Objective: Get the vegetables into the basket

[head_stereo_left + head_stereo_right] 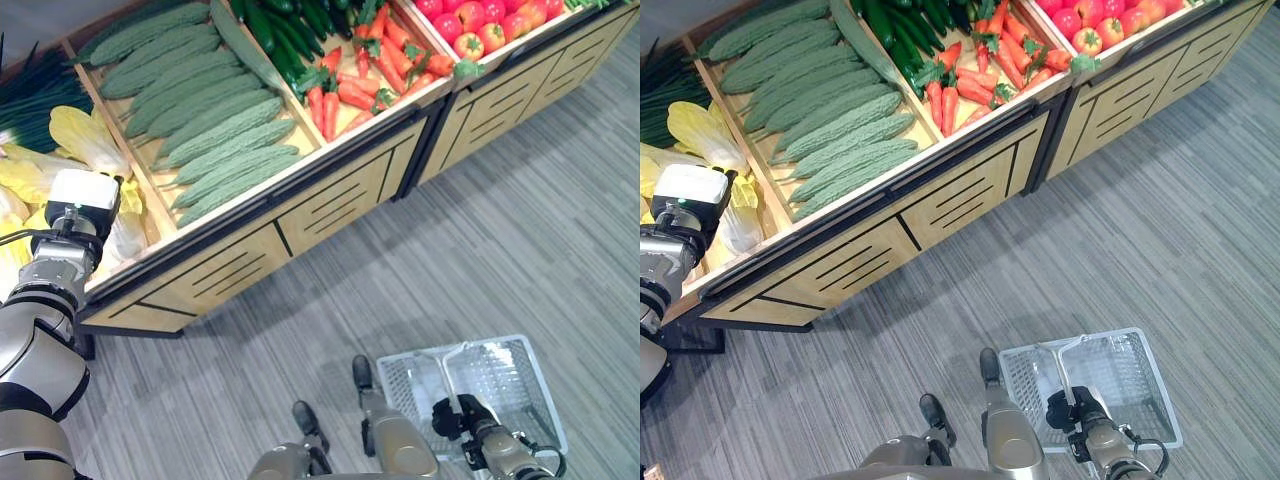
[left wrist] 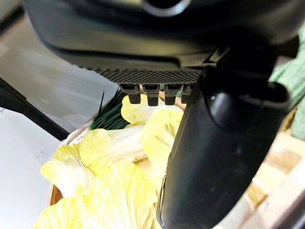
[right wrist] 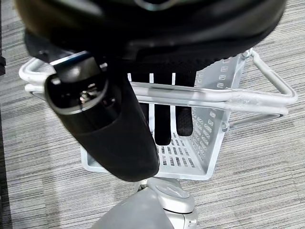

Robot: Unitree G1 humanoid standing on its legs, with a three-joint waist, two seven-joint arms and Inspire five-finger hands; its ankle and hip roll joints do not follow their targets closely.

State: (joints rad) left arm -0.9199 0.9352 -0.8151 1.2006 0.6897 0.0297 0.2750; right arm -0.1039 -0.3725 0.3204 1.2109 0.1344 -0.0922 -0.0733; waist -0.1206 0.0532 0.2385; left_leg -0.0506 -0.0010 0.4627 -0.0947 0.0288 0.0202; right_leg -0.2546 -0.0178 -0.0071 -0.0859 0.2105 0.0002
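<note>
Pale yellow cabbages (image 1: 85, 135) lie in the leftmost bin of a wooden display stand (image 1: 300, 210). My left hand (image 1: 72, 222) hovers just above them, open. In the left wrist view its thumb (image 2: 214, 157) hangs over the cabbage leaves (image 2: 119, 191) with nothing held. Low at the right, my right hand (image 1: 455, 412) is shut on the handle (image 3: 200, 95) of a grey plastic basket (image 1: 505, 380). The fingers (image 3: 163, 121) curl over the handle bars. The basket hangs just above the floor with no vegetables showing in it.
The stand's other bins hold bumpy green bitter gourds (image 1: 210, 120), dark cucumbers (image 1: 280, 30), carrots (image 1: 350, 90) and apples (image 1: 480, 25). Green chives (image 1: 35, 95) lie behind the cabbages. Grey streaked carpet (image 1: 520, 220) stretches between the stand and the basket.
</note>
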